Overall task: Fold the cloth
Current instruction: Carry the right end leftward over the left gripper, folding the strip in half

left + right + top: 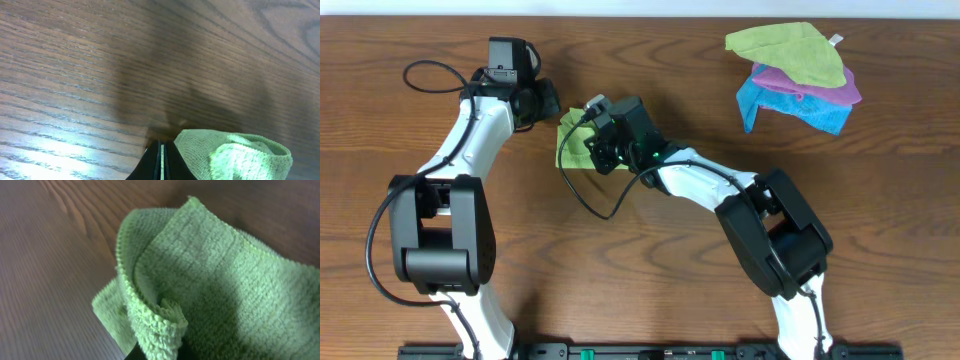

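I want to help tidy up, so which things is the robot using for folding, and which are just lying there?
For the job:
- the cloth, lime green, between the two arms
- right gripper, pinching a fold of it
- left gripper, fingers together at its edge

Just lying about, in one pile off to the side:
- second green cloth
- purple cloth
- blue cloth

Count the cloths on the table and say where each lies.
4. Left of centre lies the cloth being folded. Three are stacked far right: a second green cloth on top, a purple cloth beneath, a blue cloth lowest. The stack may hide more.
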`<state>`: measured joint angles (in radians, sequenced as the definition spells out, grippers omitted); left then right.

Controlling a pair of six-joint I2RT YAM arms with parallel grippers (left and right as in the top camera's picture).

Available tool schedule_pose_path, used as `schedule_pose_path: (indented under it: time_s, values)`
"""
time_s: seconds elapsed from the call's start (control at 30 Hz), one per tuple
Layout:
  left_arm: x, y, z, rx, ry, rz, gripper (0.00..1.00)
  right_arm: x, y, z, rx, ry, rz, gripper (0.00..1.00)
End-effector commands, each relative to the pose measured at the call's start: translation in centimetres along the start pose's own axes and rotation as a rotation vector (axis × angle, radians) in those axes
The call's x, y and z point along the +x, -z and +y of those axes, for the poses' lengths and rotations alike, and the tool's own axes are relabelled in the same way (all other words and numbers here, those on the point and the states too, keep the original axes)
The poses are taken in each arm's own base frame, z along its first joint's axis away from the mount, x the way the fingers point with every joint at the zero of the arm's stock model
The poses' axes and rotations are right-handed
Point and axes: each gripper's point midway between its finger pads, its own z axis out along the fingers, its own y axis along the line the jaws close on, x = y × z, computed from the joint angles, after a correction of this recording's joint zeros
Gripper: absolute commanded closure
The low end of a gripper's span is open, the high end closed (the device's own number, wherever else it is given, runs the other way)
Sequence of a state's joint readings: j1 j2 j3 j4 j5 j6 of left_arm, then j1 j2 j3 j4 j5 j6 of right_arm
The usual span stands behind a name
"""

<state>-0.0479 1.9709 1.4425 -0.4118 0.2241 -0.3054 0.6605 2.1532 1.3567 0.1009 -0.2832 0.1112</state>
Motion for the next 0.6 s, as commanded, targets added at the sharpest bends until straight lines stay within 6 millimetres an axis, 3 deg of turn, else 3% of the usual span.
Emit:
schedule_pose_path:
  time_s: [0.0,0.13,0.4,0.57]
  values:
    - [-1.7,1.2,0.2,-0.009,-0.017,-0.046,0.95,0.5,-1.0,0.8,-0.013,0.024,0.016,0.98]
    - [-2.0,1.3,0.8,-0.014,-0.005,-0.053,0.94,0.7,-1.2,1.5,-0.024,0.032,0.021,0.80]
    - [-2.7,1.6,2.3,-0.029,0.022,-0.064,0.95,1.3,-1.4,4.8,-0.133,0.051,0.040,0.64]
    - [-3.0,1.8,3.1,-0.037,0.037,-0.070,0.94,1.7,-1.4,6.8,-0.199,0.052,0.054,0.59]
